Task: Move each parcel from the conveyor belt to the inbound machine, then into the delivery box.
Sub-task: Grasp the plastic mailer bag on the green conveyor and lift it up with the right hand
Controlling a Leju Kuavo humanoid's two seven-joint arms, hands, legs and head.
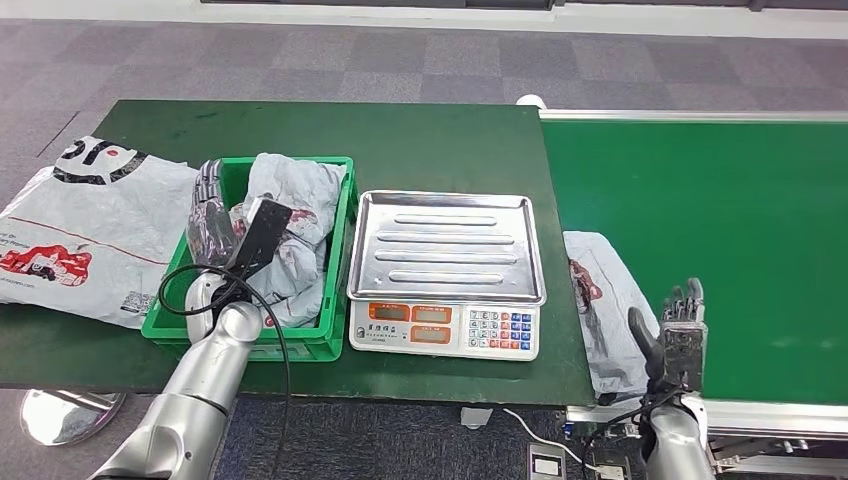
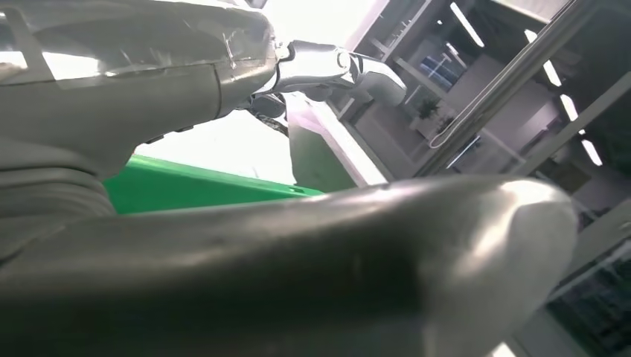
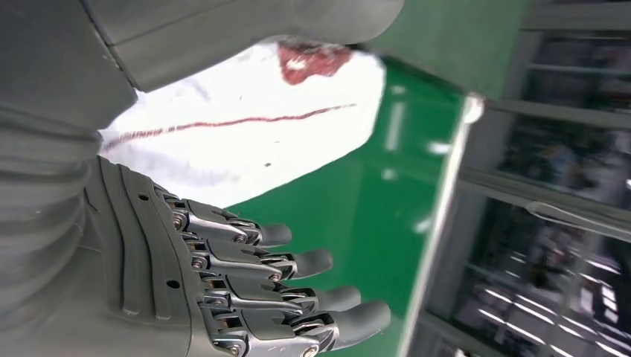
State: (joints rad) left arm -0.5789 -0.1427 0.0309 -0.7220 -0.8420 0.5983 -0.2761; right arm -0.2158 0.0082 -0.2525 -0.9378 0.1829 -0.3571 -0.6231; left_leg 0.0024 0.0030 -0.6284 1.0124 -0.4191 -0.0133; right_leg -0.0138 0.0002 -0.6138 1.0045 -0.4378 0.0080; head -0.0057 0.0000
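A grey parcel with a red mark (image 1: 598, 305) lies on the green conveyor belt (image 1: 720, 220), at its near left edge. My right hand (image 1: 680, 335) stands just to the right of it, fingers straight and apart, holding nothing. In the right wrist view the fingers (image 3: 298, 290) hang spread beside the parcel (image 3: 245, 141). The inbound machine, a scale (image 1: 445, 325) with a bare steel tray (image 1: 445, 250), sits between belt and green delivery box (image 1: 335, 335). Crumpled grey parcels (image 1: 295, 215) fill the box. My left hand (image 1: 207, 215) is at the box's left wall, fingers straight; its thumb (image 2: 298, 275) grips nothing.
A large grey printed bag (image 1: 85, 230) lies flat on the table (image 1: 400, 150), left of the box. A black cable (image 1: 200, 285) loops round my left forearm. The belt's metal frame (image 1: 760, 415) runs along the near side.
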